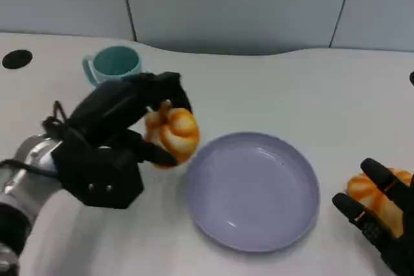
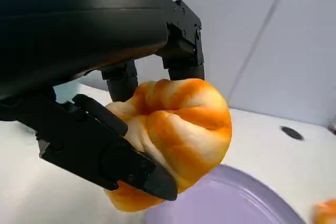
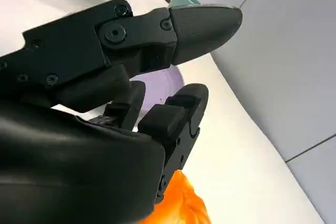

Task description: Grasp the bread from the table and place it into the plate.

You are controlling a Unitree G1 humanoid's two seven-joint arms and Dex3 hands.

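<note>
- My left hand (image 1: pixel 129 127) gripped a bread roll (image 1: pixel 172 132), fingers over its top and thumb beneath, as the left wrist view (image 2: pixel 105 145) showed plainly.
- That roll (image 2: pixel 176 135) was lifted off the table (image 1: pixel 272 88), hanging just at the left edge of the lavender plate (image 1: pixel 252 189), not yet over its middle.
- The plate (image 2: pixel 231 203) had nothing lying in it that I could see.
- My right hand (image 1: pixel 378 221) rested at the table's right side, fingers laid over a second bread roll (image 1: pixel 372 195) that sat on the table just right of the plate.
- From the right wrist view (image 3: pixel 157 103) the fingers stood above that second roll (image 3: pixel 181 205); I couldn't tell whether they truly gripped it or only rested on it.
- A teal mug (image 1: pixel 114 64) stood on the table behind my left hand, well apart from the plate.
</note>
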